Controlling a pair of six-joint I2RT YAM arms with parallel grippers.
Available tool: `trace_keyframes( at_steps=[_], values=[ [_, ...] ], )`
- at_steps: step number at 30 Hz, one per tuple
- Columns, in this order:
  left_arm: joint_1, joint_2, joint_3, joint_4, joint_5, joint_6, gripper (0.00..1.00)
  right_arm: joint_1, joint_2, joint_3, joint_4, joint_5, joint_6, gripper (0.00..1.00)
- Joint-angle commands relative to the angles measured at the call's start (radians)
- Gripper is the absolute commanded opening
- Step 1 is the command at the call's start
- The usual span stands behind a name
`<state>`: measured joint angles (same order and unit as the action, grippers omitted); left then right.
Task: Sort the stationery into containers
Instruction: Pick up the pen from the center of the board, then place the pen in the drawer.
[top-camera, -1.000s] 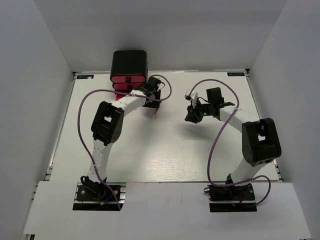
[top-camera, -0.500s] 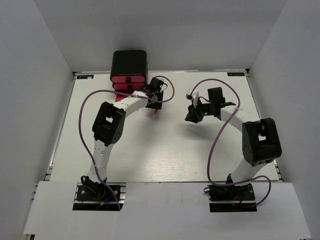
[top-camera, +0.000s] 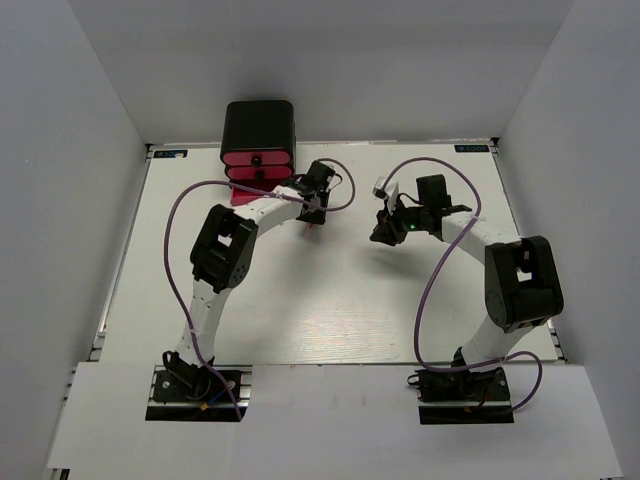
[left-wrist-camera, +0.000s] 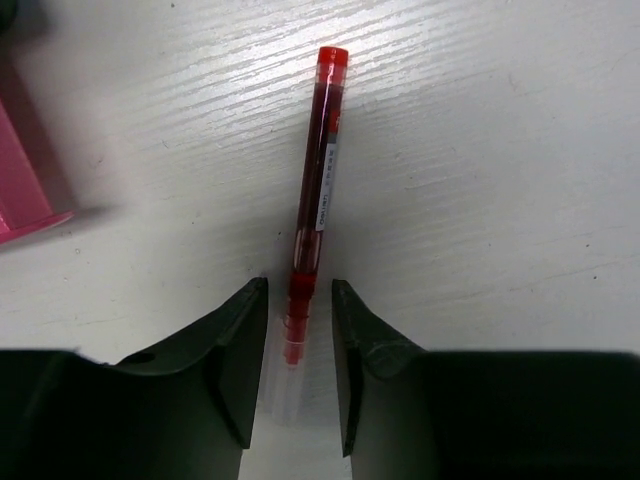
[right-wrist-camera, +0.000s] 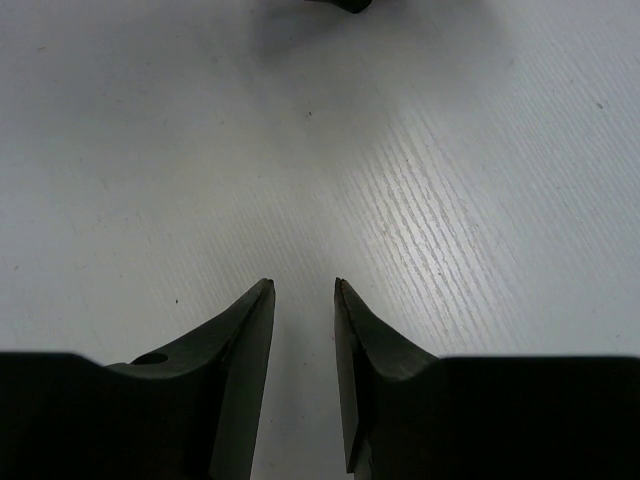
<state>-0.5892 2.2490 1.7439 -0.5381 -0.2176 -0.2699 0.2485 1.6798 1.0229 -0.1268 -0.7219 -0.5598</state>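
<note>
A thin red pen (left-wrist-camera: 320, 170) lies flat on the white table, and in the top view only a short red piece (top-camera: 313, 225) shows below the left wrist. My left gripper (left-wrist-camera: 300, 290) straddles the pen's near clear-capped end. Its jaws stand apart with a slim gap on each side, so it is open. The black cabinet (top-camera: 258, 125) holds pink drawers (top-camera: 257, 158). The lowest drawer (left-wrist-camera: 20, 180) is pulled out just left of the left gripper (top-camera: 313, 210). My right gripper (right-wrist-camera: 304, 285) hovers open over bare table with nothing between its fingers, right of centre (top-camera: 383, 236).
White walls close in the table (top-camera: 330, 300) on the left, right and back. Purple cables (top-camera: 430, 280) loop over both arms. A dark part (right-wrist-camera: 340, 3) shows at the top edge of the right wrist view.
The left gripper has shifted a little right, over the red pen, and its jaws have narrowed around the pen's end. The right arm has stayed put.
</note>
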Motion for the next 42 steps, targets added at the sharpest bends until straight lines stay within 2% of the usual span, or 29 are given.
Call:
trace_keyframes(
  at_steps=[1, 2, 4, 5, 7, 8, 9, 14, 17, 21, 22, 27, 34, 42],
  values=[
    [-0.015, -0.006, -0.003, -0.022, -0.025, 0.017, 0.40, -0.006, -0.014, -0.010, 0.024, -0.031, 0.012, 0.37],
    [-0.015, -0.006, -0.012, -0.031, -0.025, 0.017, 0.31, -0.006, -0.014, -0.010, 0.026, -0.031, 0.011, 0.37],
    [-0.015, 0.003, -0.012, -0.031, -0.025, 0.017, 0.23, -0.006, -0.020, -0.015, 0.027, -0.031, 0.011, 0.37],
    [-0.015, 0.003, -0.024, -0.031, -0.025, 0.017, 0.14, -0.005, -0.019, -0.014, 0.024, -0.030, 0.011, 0.37],
    [-0.015, -0.009, -0.036, -0.031, -0.025, 0.041, 0.08, -0.008, -0.020, -0.018, 0.026, -0.033, 0.011, 0.37],
    [-0.015, -0.009, -0.037, -0.031, -0.016, 0.050, 0.01, -0.011, -0.023, -0.018, 0.026, -0.033, 0.011, 0.37],
    [-0.015, -0.026, -0.046, -0.031, -0.016, 0.078, 0.00, -0.008, -0.022, -0.020, 0.026, -0.031, 0.009, 0.37],
    [0.014, -0.147, -0.073, 0.004, 0.118, 0.237, 0.00, -0.012, -0.022, -0.023, 0.024, -0.034, 0.003, 0.37],
    [0.014, -0.213, -0.096, -0.005, 0.118, 0.406, 0.00, -0.014, -0.011, -0.020, 0.023, -0.033, -0.002, 0.37],
    [0.034, -0.356, -0.222, 0.021, 0.153, 0.579, 0.00, -0.015, -0.015, -0.011, 0.023, -0.039, 0.000, 0.37],
    [0.034, -0.408, -0.243, 0.021, 0.153, 0.665, 0.00, -0.014, -0.014, -0.010, 0.021, -0.039, 0.000, 0.37],
    [0.086, -0.500, -0.325, 0.069, 0.153, 0.805, 0.00, -0.012, -0.006, 0.002, 0.015, -0.042, -0.005, 0.37],
    [0.181, -0.490, -0.324, 0.092, 0.179, 0.928, 0.00, -0.011, -0.005, 0.014, -0.007, -0.037, -0.019, 0.37],
    [0.235, -0.479, -0.334, 0.148, 0.204, 1.084, 0.00, -0.014, 0.000, 0.017, -0.019, -0.033, -0.028, 0.37]
  ],
)
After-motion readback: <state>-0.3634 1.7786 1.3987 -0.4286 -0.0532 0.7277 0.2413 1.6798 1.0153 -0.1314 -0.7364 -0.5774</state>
